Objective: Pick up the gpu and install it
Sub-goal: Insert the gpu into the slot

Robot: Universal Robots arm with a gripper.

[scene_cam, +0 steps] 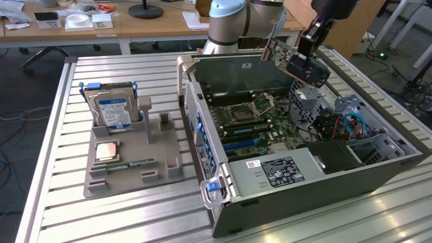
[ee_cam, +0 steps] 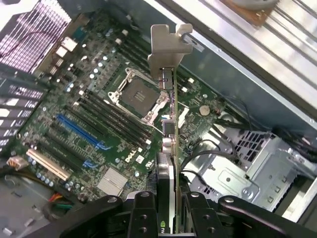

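My gripper (scene_cam: 305,56) holds the gpu (scene_cam: 292,62) in the air above the open computer case (scene_cam: 284,187), over its far side. The card is a flat green board with a black cooler and a silver bracket, tilted. In the wrist view the gpu (ee_cam: 172,124) runs edge-on from between my fingers (ee_cam: 143,218), its silver bracket (ee_cam: 168,49) at the far end. Below it lies the green motherboard (ee_cam: 89,144) with the processor socket (ee_cam: 137,94) and blue expansion slots (ee_cam: 79,131). The card hangs clear of the board.
A grey parts tray (scene_cam: 128,167) in the exterior view's left holds a silver hard drive (scene_cam: 113,112) standing upright and a green memory stick (scene_cam: 128,164). Inside the case are a drive cage (ee_cam: 247,168), cables and a power supply (scene_cam: 284,169). Desks stand behind the slatted table (scene_cam: 115,217).
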